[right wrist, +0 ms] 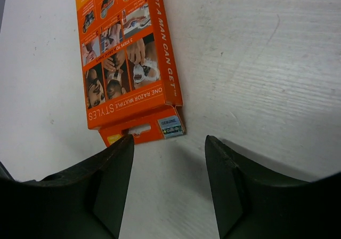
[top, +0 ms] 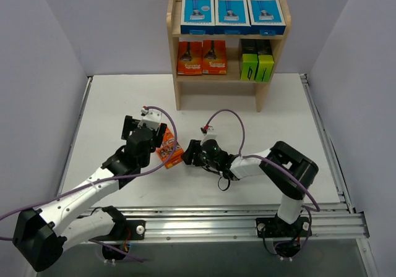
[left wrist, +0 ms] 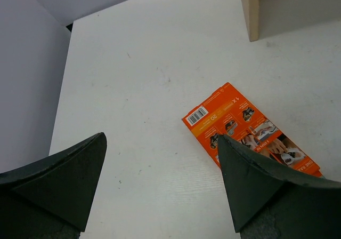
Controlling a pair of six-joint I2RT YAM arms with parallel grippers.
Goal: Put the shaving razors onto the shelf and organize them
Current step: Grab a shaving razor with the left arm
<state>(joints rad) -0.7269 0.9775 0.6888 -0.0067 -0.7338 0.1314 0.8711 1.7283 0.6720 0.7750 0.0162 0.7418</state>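
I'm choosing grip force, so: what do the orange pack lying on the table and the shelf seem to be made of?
The orange pack looks like thin printed cardboard with a slight sheen: folded edges and a tucked end flap show. The shelf looks like pale, unpainted wood, matte; grain is too small to confirm, so plywood or laminate is possible.

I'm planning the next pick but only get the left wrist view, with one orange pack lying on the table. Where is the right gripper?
Observer: The right gripper is open right at the orange pack, whose flap end lies just ahead of one finger, not between them.
Operator: Where do orange ones go?
Observer: On the shelf, middle tier, left side, two other orange packs stand.
Operator: And the top tier?
Observer: Three blue-and-white boxes side by side.
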